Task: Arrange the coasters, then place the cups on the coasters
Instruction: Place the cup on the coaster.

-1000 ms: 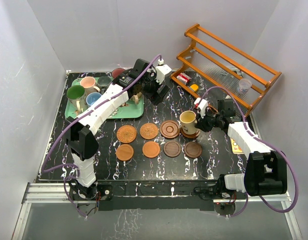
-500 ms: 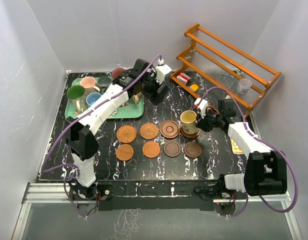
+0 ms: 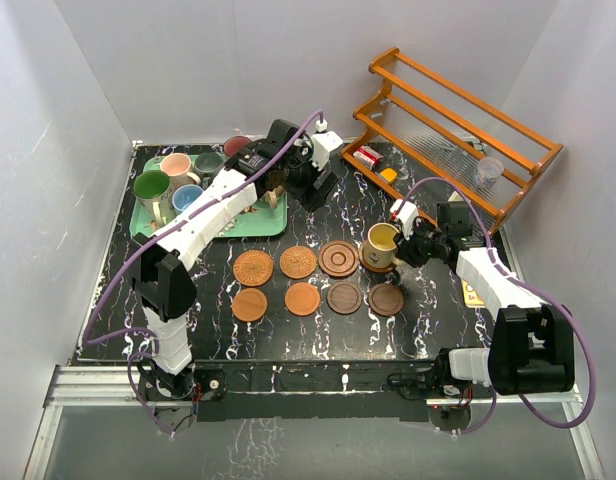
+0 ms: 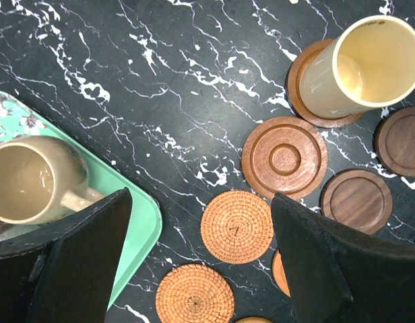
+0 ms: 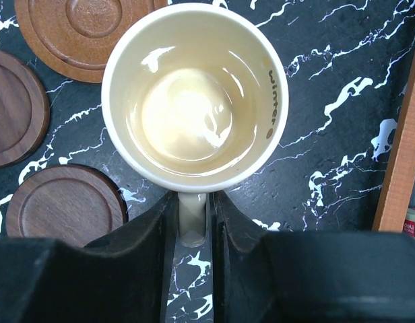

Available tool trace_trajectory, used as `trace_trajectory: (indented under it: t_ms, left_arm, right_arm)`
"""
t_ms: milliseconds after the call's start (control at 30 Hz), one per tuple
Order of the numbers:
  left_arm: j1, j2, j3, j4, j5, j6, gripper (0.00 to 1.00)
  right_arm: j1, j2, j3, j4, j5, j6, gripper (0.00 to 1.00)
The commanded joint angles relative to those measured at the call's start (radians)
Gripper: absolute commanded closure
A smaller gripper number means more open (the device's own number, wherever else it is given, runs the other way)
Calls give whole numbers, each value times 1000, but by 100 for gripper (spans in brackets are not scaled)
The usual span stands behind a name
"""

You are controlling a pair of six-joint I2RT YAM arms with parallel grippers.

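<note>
Status on right gripper [image 5: 193,200]: its two fingers [image 5: 153,229] sit either side of the handle of the yellow-cream mug [image 5: 194,94], very close in. From the wrist view we can't tell whether the pads press the handle or stand just off it. The mug is upright on the dark brown coaster [image 3: 380,268] at the right end of the far row. In the left wrist view we see that coaster's rim showing beneath the mug.

We count eight coasters mid-table, in two rows of four. Far row, left to right: two woven coasters [image 3: 253,267], a ringed reddish-brown coaster [image 3: 339,258], then the one under the mug. Near row: two orange-tan coasters [image 3: 302,298], then two plain dark coasters [image 3: 386,299]. Only the one carries a cup.

Left gripper [image 4: 201,202]: jaws wide apart, nothing between them. It hangs over the marble table [image 3: 428,320] between the green tray [image 4: 116,180] and the coaster rows. The tan mug [image 4: 29,182] stands on the tray, near one finger in that view.

Overhead we see the green mug [image 3: 151,186], pink mug [image 3: 176,165], grey-teal mug [image 3: 208,162] and light blue mug [image 3: 186,195] on the tray too. The maroon mug [image 3: 236,146] is at its far edge; we can't tell if it's on or off the tray.
</note>
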Motion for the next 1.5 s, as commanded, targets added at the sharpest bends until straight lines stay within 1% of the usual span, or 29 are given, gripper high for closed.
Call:
trace_trajectory:
  t_ms: [0,133,367,467,667,867,1267,1467]
  left_arm:
    - [-3,-81,-39,11,-9,6,16]
    - [-1,-104,-78,33,-35,11,16]
    - [2,-118,-107,49,-38,18,16]
    - [3,-123,-114,51,-40,20,16]
    - [7,-133,-131,58,-44,24,16]
    - [10,-136,-133,57,-45,27,16]
    - [11,-141,-143,55,-44,30,16]
    - [14,-144,-149,58,-44,30,15]
  right_arm:
    - [-4,-39,23,21,18,-6,76]
    - [-4,-35,40,-5,42,-13,75]
    - [-4,15,58,-80,64,-30,74]
    - [-5,16,64,-92,68,-29,76]
    - [-5,8,71,-107,79,-23,84]
    - [-5,-9,62,-116,87,-9,89]
    - [-5,-26,49,-130,114,-9,94]
    - [-4,-34,38,-131,117,-12,95]
